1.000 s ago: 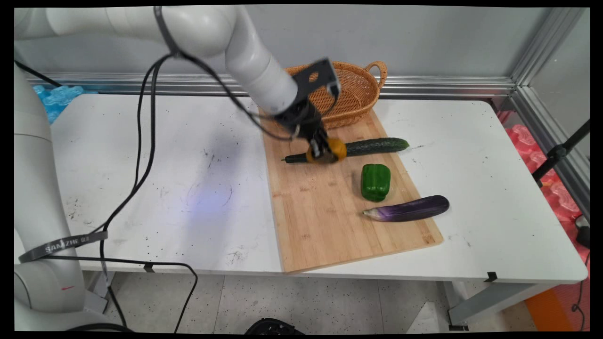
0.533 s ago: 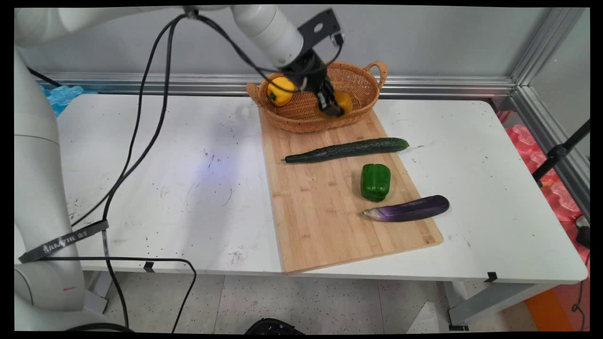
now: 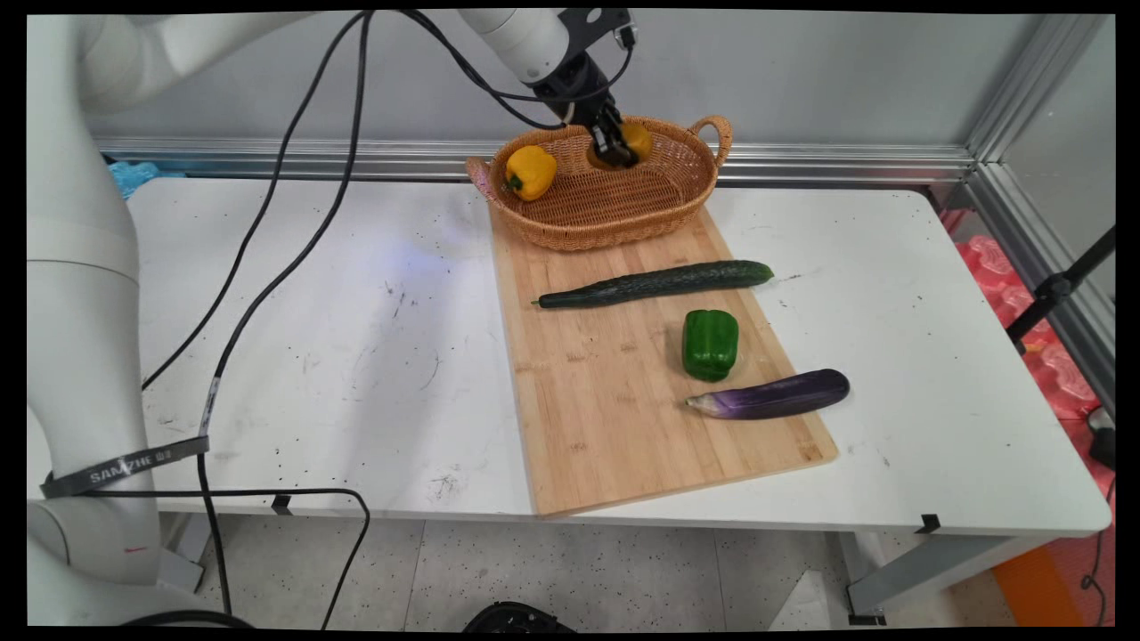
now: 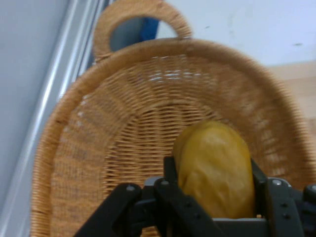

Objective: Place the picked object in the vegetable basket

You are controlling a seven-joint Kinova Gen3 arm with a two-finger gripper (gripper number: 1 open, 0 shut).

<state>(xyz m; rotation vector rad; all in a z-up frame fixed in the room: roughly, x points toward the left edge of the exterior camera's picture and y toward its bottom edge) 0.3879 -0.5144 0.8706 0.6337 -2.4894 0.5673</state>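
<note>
Wicker basket (image 3: 614,209): at the cutting board's (image 3: 623,392) far end.
Fingers (image 4: 170,170): clamped on a yellow-orange fruit (image 3: 634,140), above the basket.
Yellow pepper (image 3: 529,172): inside the basket.

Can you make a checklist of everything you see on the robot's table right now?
Surface: white table, scuffed with dark specks, with a wooden cutting board on it.
Things in hand: end effector shut on an orange fruit, held above the wicker basket.
Other things: yellow pepper in the basket; cucumber, green pepper and eggplant on the board.
Clutter: nothing seen.
Cables: black cables hang from the arm.
Surroundings: grey wall behind, metal rail along it.
</note>
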